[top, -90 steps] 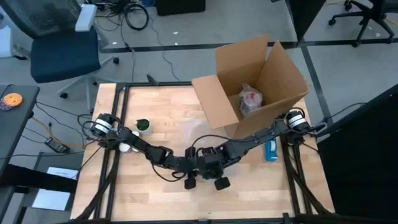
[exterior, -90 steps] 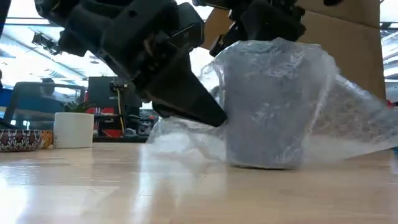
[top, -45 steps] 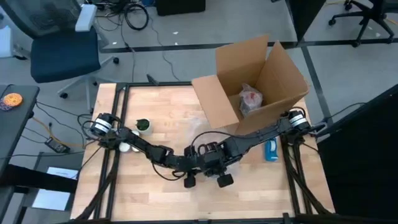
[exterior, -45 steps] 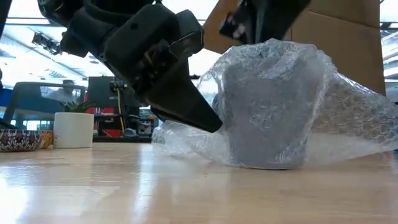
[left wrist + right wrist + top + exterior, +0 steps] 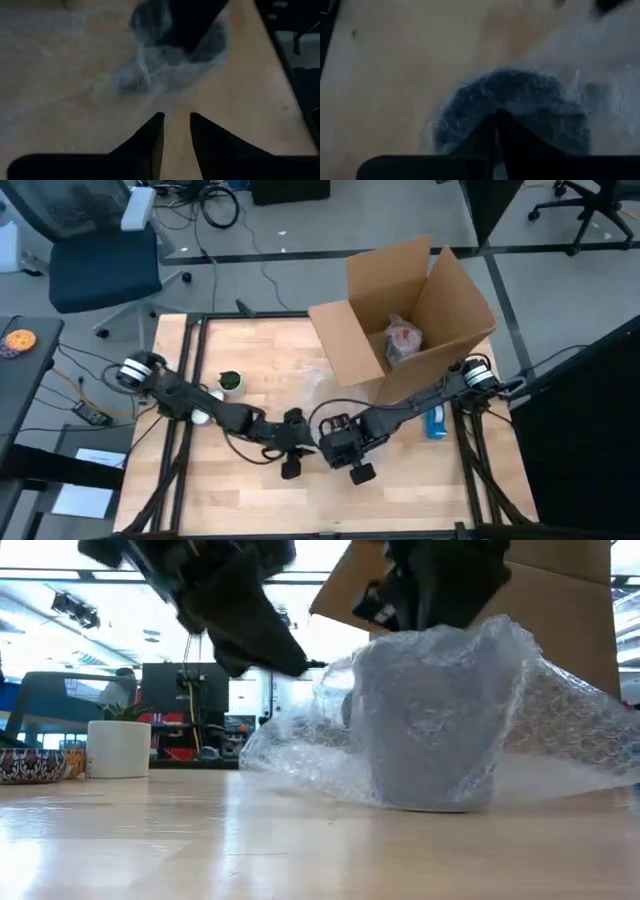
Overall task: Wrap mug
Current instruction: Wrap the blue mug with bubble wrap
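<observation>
Right gripper [image 5: 495, 117] fingers pressed together over the bubble wrap [image 5: 560, 730] atop the mug [image 5: 430, 720]. Left gripper [image 5: 176, 122] slightly parted, empty, just beside it. Mug upright, mid-surface [image 5: 250, 490], before the cardboard box [image 5: 400, 310].

Clear bubble wrap [image 5: 560, 730] veils a dark blue-grey mug [image 5: 430, 720].

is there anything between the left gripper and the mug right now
Only the bubble wrap. The left gripper hangs above bare table just short of the wrapped mug, fingers slightly apart and empty. Loose wrap spreads toward it, with no other object in the gap. The right gripper is shut directly over the mug.
</observation>
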Robot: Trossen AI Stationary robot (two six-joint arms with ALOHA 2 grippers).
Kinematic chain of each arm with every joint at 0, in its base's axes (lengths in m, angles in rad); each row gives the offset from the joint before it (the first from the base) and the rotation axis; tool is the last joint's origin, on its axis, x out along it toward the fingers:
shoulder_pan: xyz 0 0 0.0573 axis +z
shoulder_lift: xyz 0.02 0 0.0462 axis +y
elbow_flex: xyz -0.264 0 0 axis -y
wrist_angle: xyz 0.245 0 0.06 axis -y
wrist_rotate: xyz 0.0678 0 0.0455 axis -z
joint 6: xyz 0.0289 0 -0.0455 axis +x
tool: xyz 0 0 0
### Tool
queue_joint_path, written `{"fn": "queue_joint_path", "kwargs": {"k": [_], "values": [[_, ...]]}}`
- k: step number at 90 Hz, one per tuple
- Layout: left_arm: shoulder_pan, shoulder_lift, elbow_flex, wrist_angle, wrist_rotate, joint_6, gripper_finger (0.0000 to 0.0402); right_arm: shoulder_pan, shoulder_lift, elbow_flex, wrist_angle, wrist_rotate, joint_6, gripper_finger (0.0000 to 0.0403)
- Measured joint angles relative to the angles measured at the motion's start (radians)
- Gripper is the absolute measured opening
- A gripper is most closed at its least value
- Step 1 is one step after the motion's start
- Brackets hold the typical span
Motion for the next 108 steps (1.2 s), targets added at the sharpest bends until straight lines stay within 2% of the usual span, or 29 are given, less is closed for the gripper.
{"fn": "queue_joint_path", "kwargs": {"k": [23,34,44,59,77,108], "values": [[-0.045,-0.149,0.0,-0.053,-0.03,0.0,0.0078,-0.02,-0.002,-0.122,0.17,-0.023,-0.005,0.0],[-0.052,-0.208,0.0,-0.077,-0.049,0.035,0.0077,-0.024,-0.002,-0.129,0.169,-0.03,-0.005,0.0],[-0.047,-0.255,0.0,-0.088,-0.121,0.094,0.0077,-0.024,-0.002,-0.079,0.106,-0.021,-0.007,0.0],[-0.037,-0.29,0.0,-0.09,-0.21,0.183,0.0077,-0.011,-0.002,0.065,-0.037,0.012,-0.031,0.0],[-0.038,-0.292,0.0,-0.104,-0.213,0.185,0.0077,-0.002,-0.003,0.142,-0.161,0.08,-0.033,0.0],[-0.038,-0.292,0.0,-0.106,-0.213,0.158,0.0077,-0.018,0.001,-0.065,0.01,0.083,-0.022,0.0]]}}
